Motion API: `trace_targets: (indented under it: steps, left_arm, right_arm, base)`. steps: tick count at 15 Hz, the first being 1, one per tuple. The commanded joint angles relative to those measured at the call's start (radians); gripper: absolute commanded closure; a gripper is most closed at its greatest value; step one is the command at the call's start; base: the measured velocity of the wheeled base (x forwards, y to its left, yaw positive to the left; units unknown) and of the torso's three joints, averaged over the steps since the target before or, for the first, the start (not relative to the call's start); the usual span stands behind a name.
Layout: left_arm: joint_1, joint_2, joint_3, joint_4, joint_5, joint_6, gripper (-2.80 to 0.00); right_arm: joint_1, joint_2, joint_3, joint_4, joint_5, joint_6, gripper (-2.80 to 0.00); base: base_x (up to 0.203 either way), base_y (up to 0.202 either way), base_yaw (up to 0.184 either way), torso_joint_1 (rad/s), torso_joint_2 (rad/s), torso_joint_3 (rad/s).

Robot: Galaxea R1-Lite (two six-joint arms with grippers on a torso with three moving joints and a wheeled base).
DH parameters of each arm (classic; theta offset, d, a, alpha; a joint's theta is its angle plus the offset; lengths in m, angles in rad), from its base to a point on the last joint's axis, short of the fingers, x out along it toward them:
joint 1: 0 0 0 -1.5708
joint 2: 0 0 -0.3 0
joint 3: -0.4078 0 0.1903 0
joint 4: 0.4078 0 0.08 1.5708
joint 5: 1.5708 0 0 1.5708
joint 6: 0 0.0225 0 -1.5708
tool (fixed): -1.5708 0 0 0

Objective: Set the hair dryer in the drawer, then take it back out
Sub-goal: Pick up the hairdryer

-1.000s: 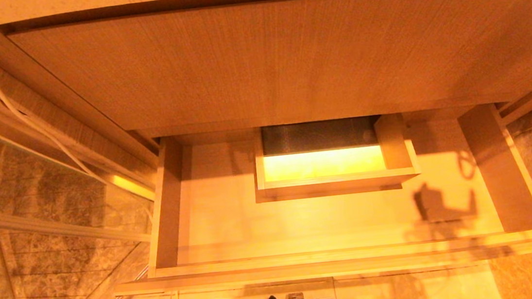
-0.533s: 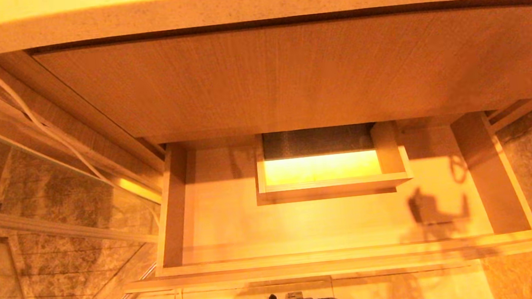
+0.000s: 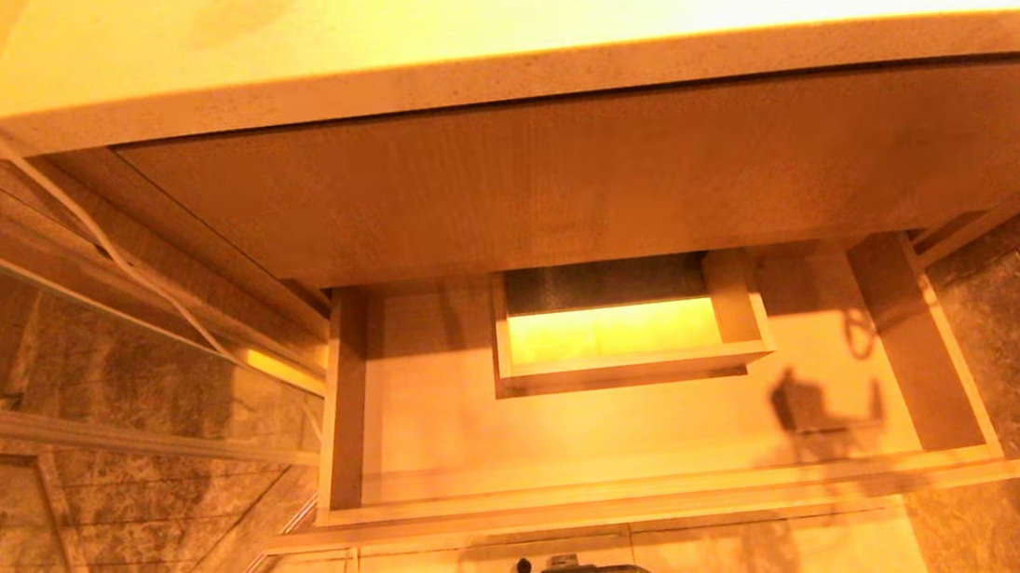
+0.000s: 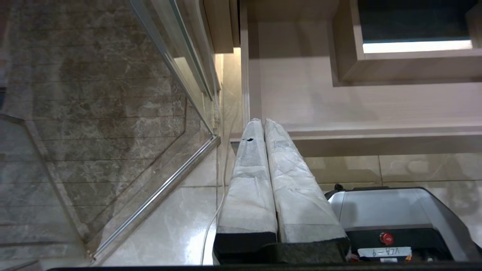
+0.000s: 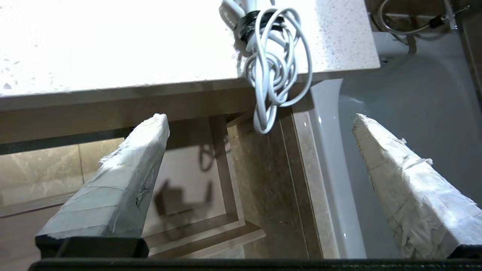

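Currently, head view: wide light wood-grain drawer pulled out under pale speckled table, nothing inside. Left wrist: left pincer fingers together, above drawer's front corner. Right wrist: right pincer spread wide, holding nothing; white hair dryer's bundled grey cord hangs over table edge.

The open drawer is viewed steeply downward from the head camera above, and is shared with both wrist cameras, set behind each hand, the right one nearest the worktop edge.
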Motion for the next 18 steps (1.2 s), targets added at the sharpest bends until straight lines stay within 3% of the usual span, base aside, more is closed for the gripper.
trace_targets:
  steps: [1,6,18]
  left_arm:
    - [0.000,0.000,0.002,0.000,0.000,0.000,0.00]
    - [0.000,0.000,0.002,0.000,0.000,0.000,0.00]
    - [0.000,0.000,0.002,0.000,0.000,0.000,0.00]
  right_arm:
    - [-0.001,0.000,0.000,0.003,-0.002,-0.002,-2.80]
    - [-0.001,0.009,-0.004,0.016,-0.005,0.001,-2.80]
    - [-0.002,0.104,-0.046,-0.003,-0.014,0.007,-2.80]
  base:
    - [0.000,0.000,0.000,0.286,-0.54,-0.265]
    - [0.000,0.000,0.000,0.216,-0.41,-0.196]
    - [0.000,0.000,0.000,0.008,-0.01,-0.007]
